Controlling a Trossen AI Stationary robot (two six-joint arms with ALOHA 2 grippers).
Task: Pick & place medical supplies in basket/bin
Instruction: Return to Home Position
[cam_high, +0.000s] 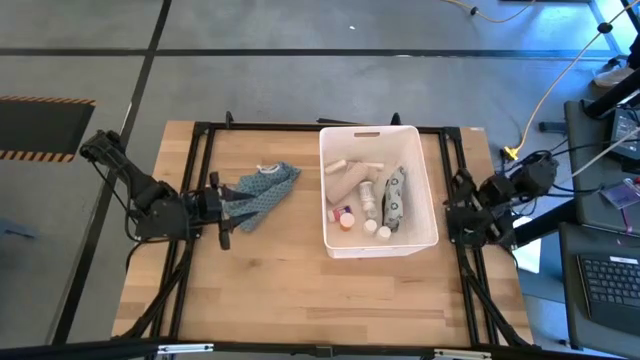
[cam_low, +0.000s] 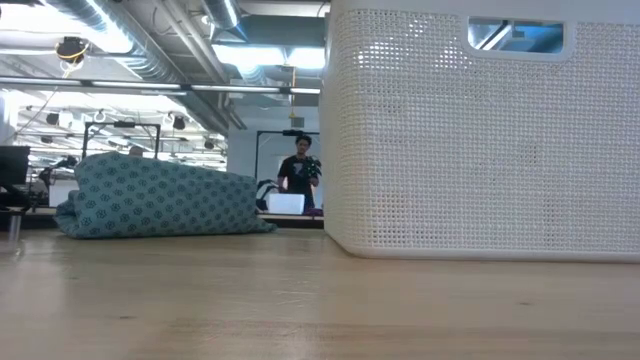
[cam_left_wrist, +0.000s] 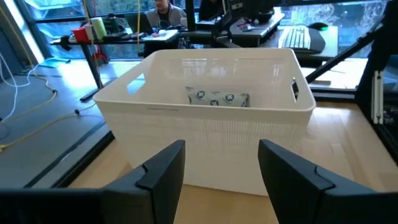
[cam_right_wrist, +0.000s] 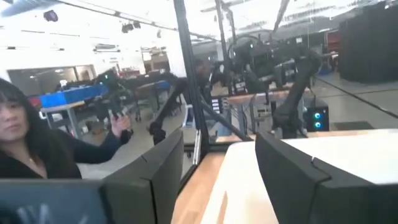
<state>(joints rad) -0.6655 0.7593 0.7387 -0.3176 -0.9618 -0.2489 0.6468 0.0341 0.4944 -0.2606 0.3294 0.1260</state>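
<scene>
The white bin (cam_high: 325, 190) stands on the middle of the table and also shows in the low view (cam_low: 480, 150) and the left wrist view (cam_left_wrist: 211, 130). Inside it lie a beige bandage roll (cam_high: 350, 183), white bottles (cam_high: 368, 195), an orange-capped bottle (cam_high: 345, 218) and a grey-white patterned pack (cam_high: 395, 195). A teal patterned soft bundle (cam_high: 262, 188) lies flat on the table left of the bin. My left gripper (cam_high: 228, 208) is open and empty at the bundle's left end, facing the bin (cam_left_wrist: 221, 149). My right gripper (cam_high: 455, 215) is open and empty right of the bin (cam_right_wrist: 217, 140).
A black frame (cam_high: 200, 130) runs around the table's edges. Bare wood lies in front of the bin toward the near edge (cam_high: 320, 300). A person (cam_right_wrist: 31, 143) stands beyond the table in the right wrist view, and another person (cam_low: 298, 175) stands far back in the room.
</scene>
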